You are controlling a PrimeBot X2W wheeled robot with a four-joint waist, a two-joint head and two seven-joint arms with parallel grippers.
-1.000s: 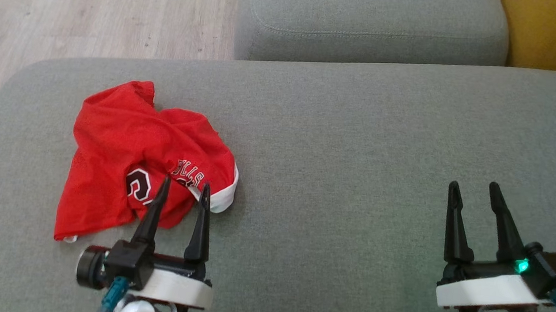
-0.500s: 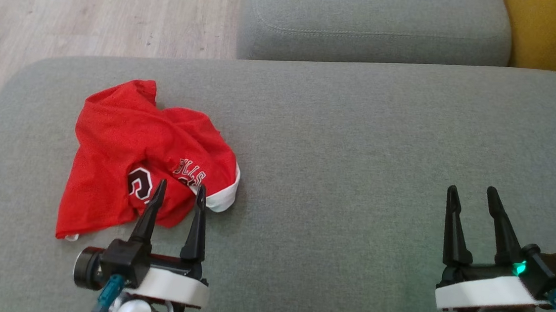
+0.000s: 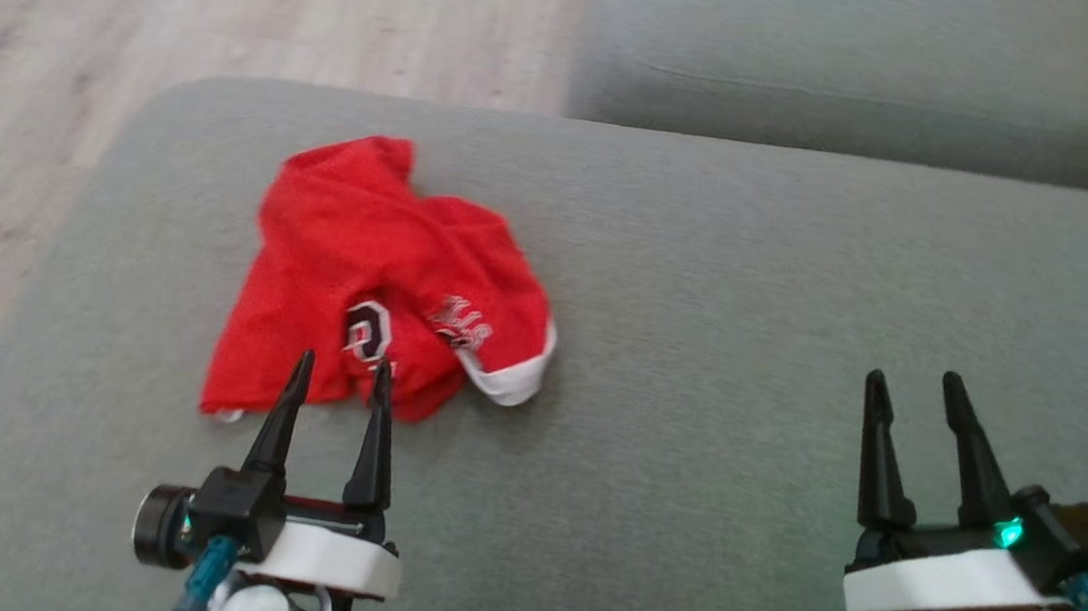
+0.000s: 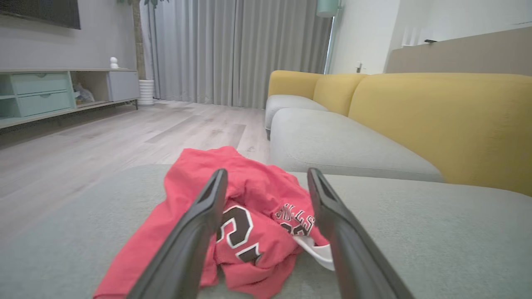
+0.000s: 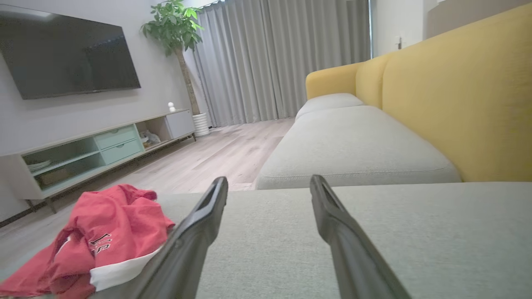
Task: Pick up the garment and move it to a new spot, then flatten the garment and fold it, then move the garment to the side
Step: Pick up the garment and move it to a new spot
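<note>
Left gripper (image 3: 344, 366): fingers spread wide, nothing held. Its tips point at the near edge of the garment (image 3: 381, 273); whether they touch the cloth cannot be told. In the left wrist view the crumpled heap sits between and just ahead of the two fingers.

Right gripper (image 3: 914, 381): also fully spread and empty, above bare seat cushion (image 3: 694, 376), well apart from the garment.

The garment, red with a white trim and dark lettering, lies bunched on the left part of the cushion, near the edge that drops to the wooden floor (image 3: 237, 9).

Risks, as judged:
- A pinch on the loose heap may catch one layer only, so the rest trails and drags.
- Fingers lowered too far may dig into the soft cushion and close on upholstery.
- A push instead of a pinch may slide the cloth toward the floor side.

Count: two grippers, one garment, two grey cushions — the second cushion (image 3: 843, 86) lies beyond the first.
</note>
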